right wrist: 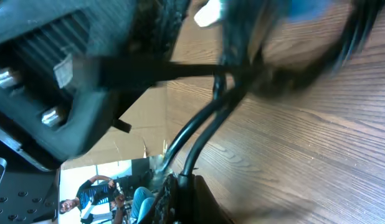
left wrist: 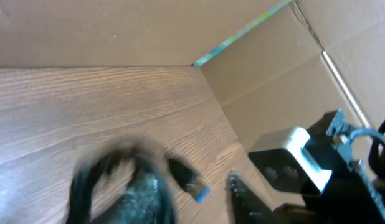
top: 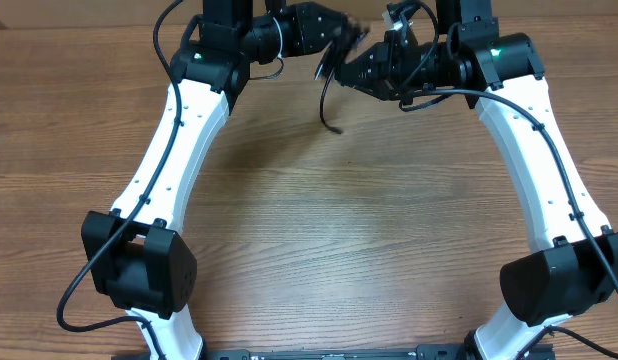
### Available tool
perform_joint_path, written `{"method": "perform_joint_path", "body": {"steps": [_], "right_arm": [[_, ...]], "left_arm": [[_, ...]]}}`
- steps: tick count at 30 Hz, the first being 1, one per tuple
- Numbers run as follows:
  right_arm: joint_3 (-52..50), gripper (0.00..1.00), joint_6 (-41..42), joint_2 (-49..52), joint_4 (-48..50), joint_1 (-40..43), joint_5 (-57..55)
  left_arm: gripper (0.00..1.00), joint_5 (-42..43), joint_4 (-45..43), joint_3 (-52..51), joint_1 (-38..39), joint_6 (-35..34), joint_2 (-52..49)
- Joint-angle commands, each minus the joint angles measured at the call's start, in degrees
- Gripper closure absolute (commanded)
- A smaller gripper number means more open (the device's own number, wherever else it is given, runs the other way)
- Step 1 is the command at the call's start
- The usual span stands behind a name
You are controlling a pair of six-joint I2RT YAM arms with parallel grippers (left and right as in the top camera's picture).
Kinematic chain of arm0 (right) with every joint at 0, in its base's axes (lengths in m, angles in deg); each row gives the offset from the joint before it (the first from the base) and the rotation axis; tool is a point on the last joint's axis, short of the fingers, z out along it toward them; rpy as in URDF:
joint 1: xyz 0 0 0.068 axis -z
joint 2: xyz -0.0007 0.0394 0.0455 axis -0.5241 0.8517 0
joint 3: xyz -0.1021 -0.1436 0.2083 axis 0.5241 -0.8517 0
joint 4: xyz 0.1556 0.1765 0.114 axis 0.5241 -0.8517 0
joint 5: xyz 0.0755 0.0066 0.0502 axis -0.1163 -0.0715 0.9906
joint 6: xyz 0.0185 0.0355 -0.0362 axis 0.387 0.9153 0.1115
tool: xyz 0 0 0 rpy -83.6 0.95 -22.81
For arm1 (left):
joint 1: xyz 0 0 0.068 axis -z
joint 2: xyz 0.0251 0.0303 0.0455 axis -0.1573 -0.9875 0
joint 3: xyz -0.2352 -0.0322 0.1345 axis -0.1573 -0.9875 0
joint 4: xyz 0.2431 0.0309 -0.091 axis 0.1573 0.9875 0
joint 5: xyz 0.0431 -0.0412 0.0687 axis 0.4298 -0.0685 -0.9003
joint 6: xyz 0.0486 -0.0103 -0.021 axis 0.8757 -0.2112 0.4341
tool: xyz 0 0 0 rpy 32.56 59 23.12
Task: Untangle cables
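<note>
The right gripper (right wrist: 179, 188) is sitting fully closed, and in its own wrist view it is pinching two strands of the thin black cables (right wrist: 205, 121) at the bottom centre of the frame. From there the strands are rising toward a blurred dark knot in the upper middle. The left gripper (top: 339, 45) is hovering right against that knot at the top centre of the overhead view. Its wrist view is too smeared by motion to show how wide its jaws are standing or whether they are holding anything, so I cannot tell.

In the overhead view one loose cord is dangling from between the two grippers, its end hanging just above the brown wood-grain table (top: 309, 230). In the left wrist view a small black plug with a blue tip (left wrist: 197, 191) is showing near the bottom centre, next to the blurred bundle.

Judging from this, the untangling is only partly done. One strand appears to be hanging free, while the others are looking bunched together between the grippers, and no cord is lying separately on the table yet.

No brand or writing is readable. A small pale label (right wrist: 63, 71) on the black gripper body at the upper left of the right wrist view is too blurred to read, and a teal tape strip (left wrist: 242, 34) on the plain brown cardboard wall (left wrist: 273, 81) is carrying no text.
</note>
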Motion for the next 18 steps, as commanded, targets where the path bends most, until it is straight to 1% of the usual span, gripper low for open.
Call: {"method": "perform_joint_path", "body": {"steps": [1,2,3,6,7,13,18], "right_arm": [[1.5,0.96,-0.6,-1.8,0.5,-0.3,0.3],[1.5,0.96,-0.6,-1.8,0.5,-0.3,0.3],[1.5,0.96,-0.6,-1.8,0.5,-0.3,0.3],[1.5,0.96,-0.7,-1.8,0.5,-0.2,0.3],[1.5,0.96,-0.7,-1.8,0.5,-0.2,0.3],[1.5,0.96,-0.8,-1.8,0.5,-0.2,0.2],[1.5,0.96,-0.8,-1.8,0.6,0.7,-0.2]], "left_arm": [[0.33,0.5,-0.2,-0.2,0.1,-0.1,1.4],[0.24,0.5,-0.2,-0.2,0.1,0.1,1.4],[0.18,0.5,-0.2,-0.2,0.1,0.1,1.4],[0.02,0.5,-0.2,-0.2,0.0,0.1,1.4],[0.00,0.5,-0.2,-0.2,0.0,0.2,1.4],[0.00,0.5,0.2,-0.2,-0.1,1.2,1.4],[0.00,0.8,2.2,-0.2,-1.1,2.7,1.4]]}}
